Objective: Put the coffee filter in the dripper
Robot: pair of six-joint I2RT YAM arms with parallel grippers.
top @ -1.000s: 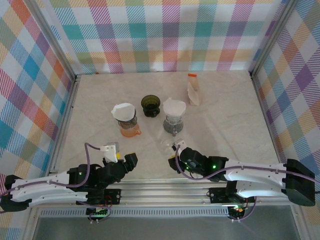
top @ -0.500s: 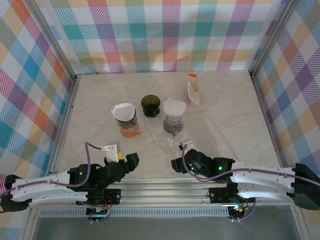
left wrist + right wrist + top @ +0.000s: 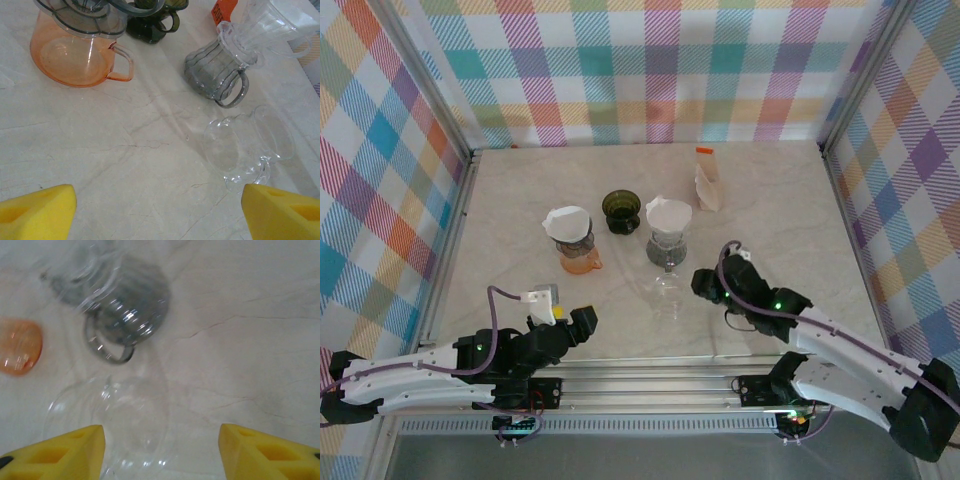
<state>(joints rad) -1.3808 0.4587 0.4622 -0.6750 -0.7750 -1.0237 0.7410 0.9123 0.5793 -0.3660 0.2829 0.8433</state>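
A clear glass dripper lies on the marble table, apparently on its side, with nothing in it. My right gripper is open just to the right of it, not touching. In the right wrist view the clear dripper sits by the left fingertip of the gripper. White coffee filters sit in the grey dripper on the orange cup and another clear dripper on the grey cup. A dark green dripper holds none. My left gripper is open near the front edge; the clear dripper lies ahead on its right.
A packet of filters with an orange top stands at the back right. The drippers cluster mid-table. Plaid walls and metal rails enclose the table on three sides. Bare marble spreads to the left and right of the cluster.
My right gripper opened and let go of the clear dripper, then swung right and away from the front edge. The dripper stays on the table. The left arm has not moved.
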